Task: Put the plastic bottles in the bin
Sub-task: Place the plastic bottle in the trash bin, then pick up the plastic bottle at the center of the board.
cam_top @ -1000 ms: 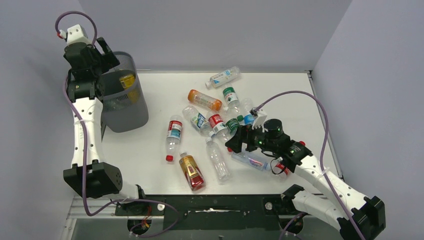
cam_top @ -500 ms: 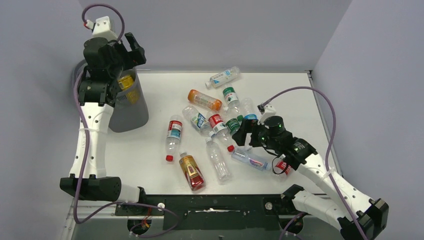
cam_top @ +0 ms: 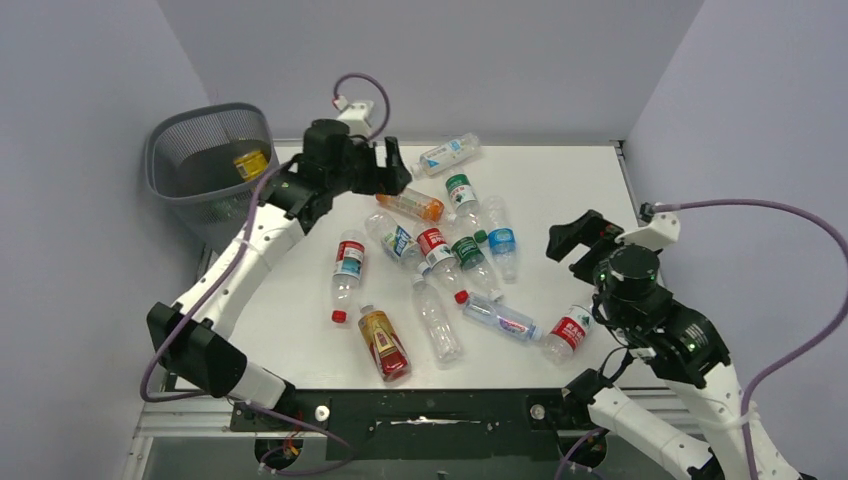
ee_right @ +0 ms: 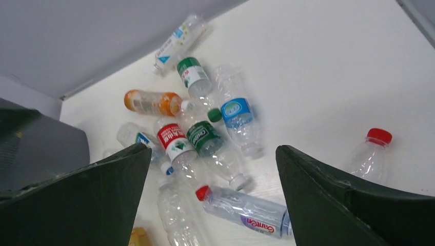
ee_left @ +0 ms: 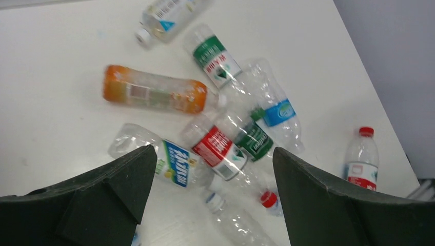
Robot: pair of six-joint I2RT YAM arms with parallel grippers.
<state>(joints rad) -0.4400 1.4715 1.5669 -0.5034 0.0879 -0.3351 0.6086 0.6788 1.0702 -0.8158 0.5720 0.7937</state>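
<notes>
Several plastic bottles lie scattered mid-table: an orange one [cam_top: 410,201], a red-labelled one [cam_top: 436,247], a blue-labelled one [cam_top: 500,238], an amber one [cam_top: 384,343] and a clear one with a red cap [cam_top: 497,317]. The wire-mesh bin [cam_top: 165,165] stands at the back left with a yellow bottle [cam_top: 251,162] inside. My left gripper [cam_top: 392,170] hangs open and empty above the orange bottle [ee_left: 154,96]. My right gripper [cam_top: 562,252] is open and empty, right of the heap; its view looks down on the red-capped bottle [ee_right: 246,209].
A clear bottle [cam_top: 446,153] lies by the back wall. A red-labelled bottle [cam_top: 568,332] sits near my right arm at the front right, and another [cam_top: 347,265] lies left of the heap. Grey walls close the table on three sides.
My left arm swung from above the bin rightward to the back of the bottle heap. My right arm pulled back to the right, off the heap. Both grippers stayed open.
</notes>
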